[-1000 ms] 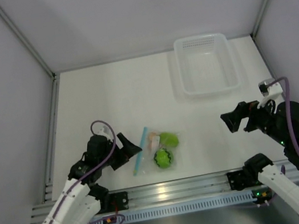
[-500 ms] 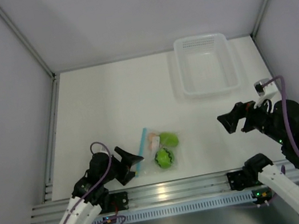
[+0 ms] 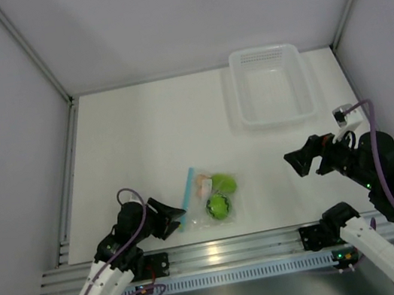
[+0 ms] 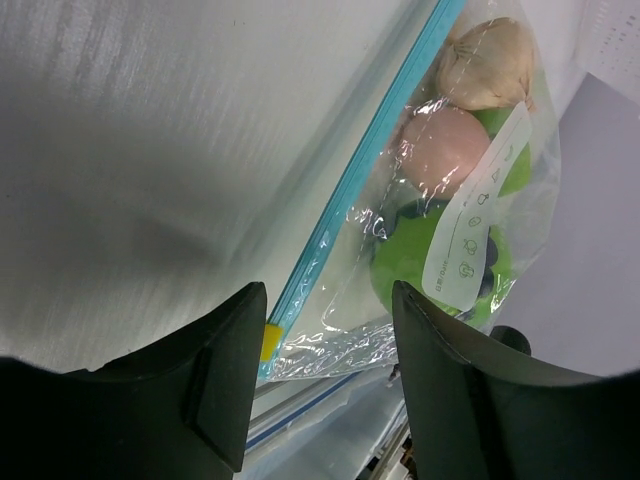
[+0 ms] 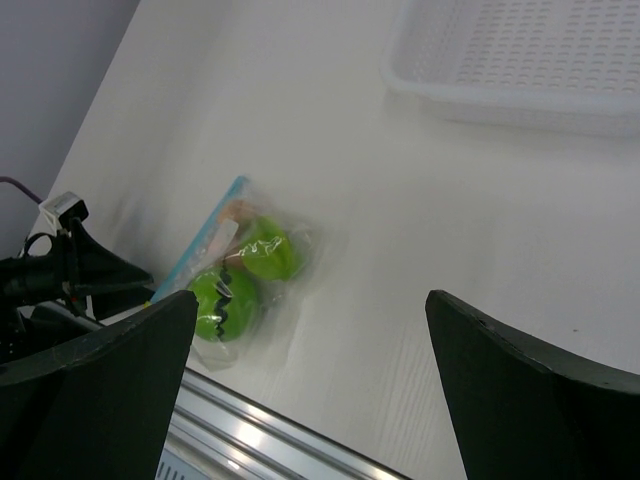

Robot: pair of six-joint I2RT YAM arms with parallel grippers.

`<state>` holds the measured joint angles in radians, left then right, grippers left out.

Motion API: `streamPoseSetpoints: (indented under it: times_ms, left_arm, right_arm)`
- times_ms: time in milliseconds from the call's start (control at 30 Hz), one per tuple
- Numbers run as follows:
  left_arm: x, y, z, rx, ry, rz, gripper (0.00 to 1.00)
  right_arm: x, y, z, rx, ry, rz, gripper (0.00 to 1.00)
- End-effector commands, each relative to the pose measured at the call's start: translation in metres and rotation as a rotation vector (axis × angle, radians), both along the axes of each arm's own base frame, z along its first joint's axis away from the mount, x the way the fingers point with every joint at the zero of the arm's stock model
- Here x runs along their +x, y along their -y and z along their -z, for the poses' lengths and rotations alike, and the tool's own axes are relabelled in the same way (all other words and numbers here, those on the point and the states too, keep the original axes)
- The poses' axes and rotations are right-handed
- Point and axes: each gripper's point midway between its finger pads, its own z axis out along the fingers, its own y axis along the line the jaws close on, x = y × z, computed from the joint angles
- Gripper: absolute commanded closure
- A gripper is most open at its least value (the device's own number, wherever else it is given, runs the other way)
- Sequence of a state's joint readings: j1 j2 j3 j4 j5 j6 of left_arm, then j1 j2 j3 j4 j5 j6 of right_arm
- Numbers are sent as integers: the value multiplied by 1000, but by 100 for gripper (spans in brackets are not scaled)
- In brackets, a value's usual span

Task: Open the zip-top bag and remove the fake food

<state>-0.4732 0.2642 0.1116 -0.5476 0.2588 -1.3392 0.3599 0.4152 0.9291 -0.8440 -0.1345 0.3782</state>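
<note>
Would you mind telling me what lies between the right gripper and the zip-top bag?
Nothing but bare white table separates the right gripper from the zip-top bag; the top external view shows this stretch, and the right wrist view agrees.

White table [image 3: 142, 142], level. Bag [image 3: 203, 171] lies flat nr front edge, centre-left. Basket [image 3: 271, 84] sits rear right.

Zip-top bag [image 4: 400, 230] label unreadable — basket [image 5: 500, 105] cropped by frame edge in the wrist views.
</note>
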Motion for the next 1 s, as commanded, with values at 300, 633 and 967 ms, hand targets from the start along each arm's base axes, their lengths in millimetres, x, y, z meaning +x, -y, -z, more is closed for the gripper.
streamPoseSetpoints:
  times_ms: [300,633,967]
  left_arm:
    - [20,20,-17,-84,106,48,43]
    - [35,33,-25,-170,177,54,64]
    - [45,45,-30,-139,210,79,60]
  right_arm:
    - [5,-9,-21,50,71,-28,1]
    - [5,-11,-22,51,60,-38,1]
    - [4,-9,-23,42,58,-35,1]
